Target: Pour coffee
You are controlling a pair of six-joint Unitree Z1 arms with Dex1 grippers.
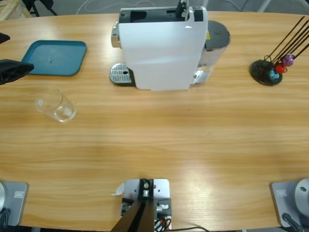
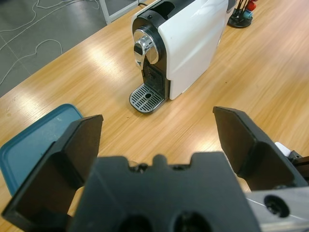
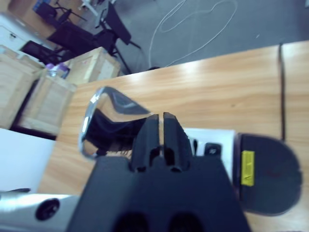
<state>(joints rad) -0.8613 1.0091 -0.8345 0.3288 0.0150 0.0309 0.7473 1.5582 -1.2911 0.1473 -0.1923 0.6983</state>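
Coffee is not visible yet: the empty glass [image 1: 56, 106] lies on the table [image 1: 159, 140] away from the machine [image 1: 161, 48], the left gripper [image 2: 157, 130] spread wide near it, the right gripper [image 3: 161, 128] closed over the machine's lever [image 3: 104, 118].

White coffee machine [image 1: 161, 50] with black top and silver perforated drip tray [image 1: 120, 74]. Left of it lie a teal tray [image 1: 55, 58] and a clear glass [image 1: 55, 105]; the table [image 1: 169, 140] shows light wood grain.
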